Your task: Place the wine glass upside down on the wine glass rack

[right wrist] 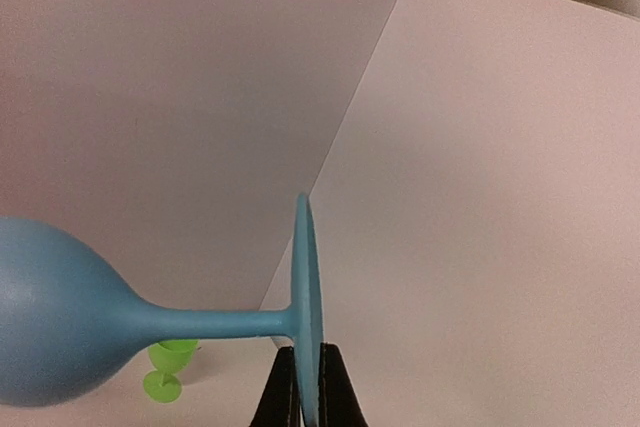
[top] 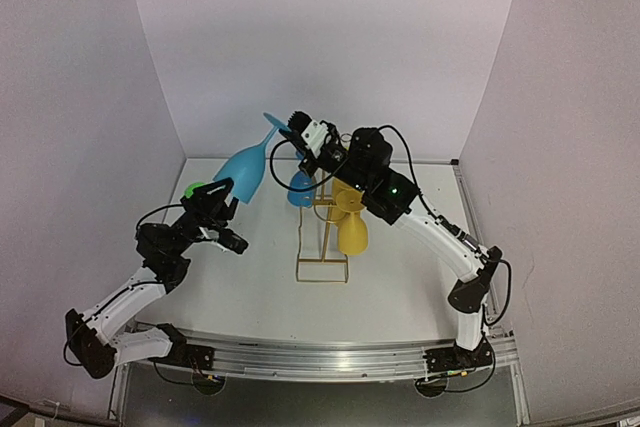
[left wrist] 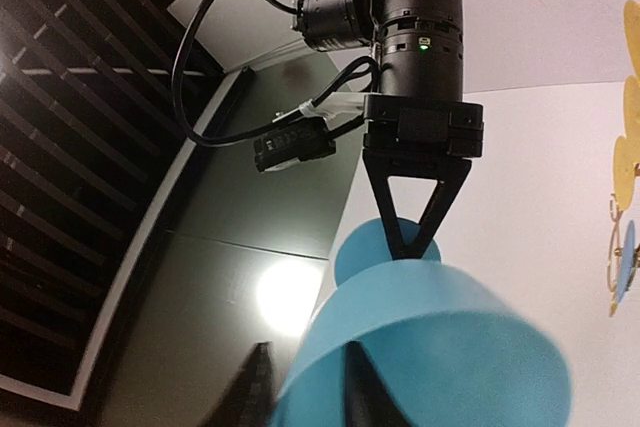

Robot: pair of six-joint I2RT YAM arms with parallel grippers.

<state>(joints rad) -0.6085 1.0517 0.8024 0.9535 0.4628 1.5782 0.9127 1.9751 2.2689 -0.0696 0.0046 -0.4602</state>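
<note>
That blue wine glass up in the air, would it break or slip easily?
Probably not brittle: the blue wine glass looks opaque and matte, more like plastic or silicone than glass. Likely light, since the right pincer pinches only its thin foot while it hangs sideways. Laid down, its round bowl might roll.

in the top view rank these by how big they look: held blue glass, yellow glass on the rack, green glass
1. held blue glass
2. yellow glass
3. green glass, mostly hidden, so its rank is unsure
</note>
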